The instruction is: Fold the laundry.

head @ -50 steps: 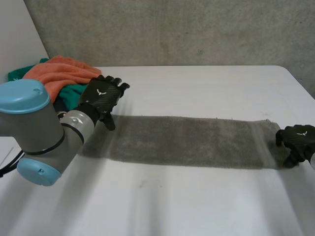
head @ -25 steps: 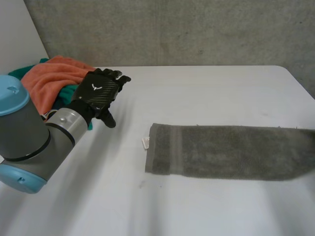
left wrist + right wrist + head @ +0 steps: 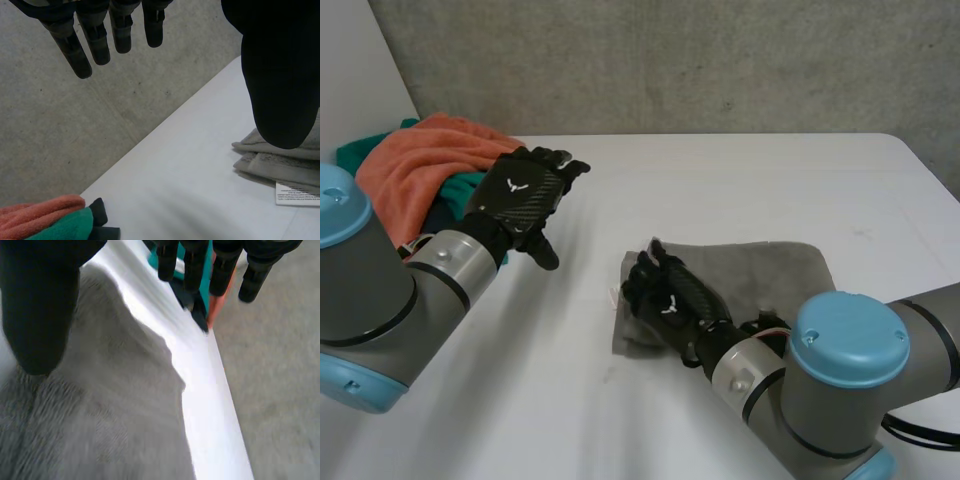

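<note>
Grey terry towel (image 3: 765, 268), folded over (a white label (image 3: 296, 193) at its edge), lies mid-table, one end under the right hand (image 3: 665, 295), whose fingers are straight with the thumb apart. The left hand (image 3: 525, 190) hovers with fingers spread and empty, beside an orange-and-teal cloth pile (image 3: 420, 165). The table (image 3: 740, 175) is smooth and white, with a concrete wall (image 3: 670, 60) behind.

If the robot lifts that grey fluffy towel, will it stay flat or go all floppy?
Probably floppy: the grey terry towel lies doubled over with soft, rumpled edges. It likely will slide easily, though its fuzzy surface looks rough against the white table.
</note>
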You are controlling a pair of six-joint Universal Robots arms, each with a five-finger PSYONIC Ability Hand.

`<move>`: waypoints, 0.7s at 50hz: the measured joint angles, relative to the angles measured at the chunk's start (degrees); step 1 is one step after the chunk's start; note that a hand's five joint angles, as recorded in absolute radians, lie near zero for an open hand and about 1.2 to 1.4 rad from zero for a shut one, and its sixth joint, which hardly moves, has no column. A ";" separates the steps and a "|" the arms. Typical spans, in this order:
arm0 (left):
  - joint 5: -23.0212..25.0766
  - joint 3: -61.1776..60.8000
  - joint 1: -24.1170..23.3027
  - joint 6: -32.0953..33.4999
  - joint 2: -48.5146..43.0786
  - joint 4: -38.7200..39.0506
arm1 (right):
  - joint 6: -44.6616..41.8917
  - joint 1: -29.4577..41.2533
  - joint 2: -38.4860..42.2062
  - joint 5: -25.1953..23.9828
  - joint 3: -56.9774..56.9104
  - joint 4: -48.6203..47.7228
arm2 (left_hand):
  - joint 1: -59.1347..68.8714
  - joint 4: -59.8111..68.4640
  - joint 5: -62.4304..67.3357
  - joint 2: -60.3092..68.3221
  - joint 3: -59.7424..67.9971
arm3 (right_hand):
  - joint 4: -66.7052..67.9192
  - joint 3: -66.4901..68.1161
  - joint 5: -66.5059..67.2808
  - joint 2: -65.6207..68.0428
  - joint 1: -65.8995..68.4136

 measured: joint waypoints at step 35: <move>-0.57 0.15 -5.75 -0.03 0.94 1.01 | 12.44 -8.02 -13.77 2.58 9.65 -7.56 | 0.00 0.00 0.00 0.00 0.00 | 55.31 54.77 54.62 54.61 50.16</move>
